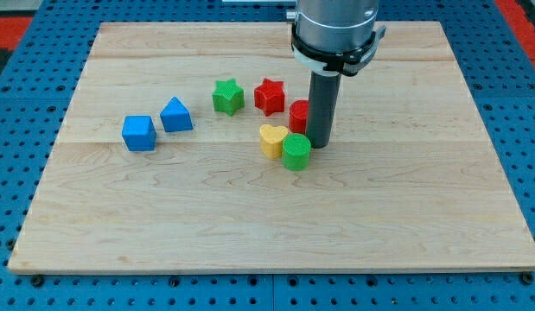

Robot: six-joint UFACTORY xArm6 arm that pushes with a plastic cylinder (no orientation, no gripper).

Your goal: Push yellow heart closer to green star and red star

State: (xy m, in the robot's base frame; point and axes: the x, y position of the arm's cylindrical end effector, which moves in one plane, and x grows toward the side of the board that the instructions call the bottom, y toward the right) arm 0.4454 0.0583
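Observation:
The yellow heart (270, 139) lies near the board's middle, touching a green round block (296, 151) on its right. The green star (227, 96) and the red star (270, 95) sit side by side above it, toward the view's top. My tip (319, 143) rests on the board just right of the green round block and about a block's width right of the yellow heart. A red block (299, 115), partly hidden behind the rod, sits between the red star and my tip; its shape is a cylinder.
A blue cube (139, 133) and a blue triangular block (175, 114) sit at the view's left. The wooden board (423, 216) lies on a blue perforated table. The arm's grey body (336, 30) hangs over the board's top middle.

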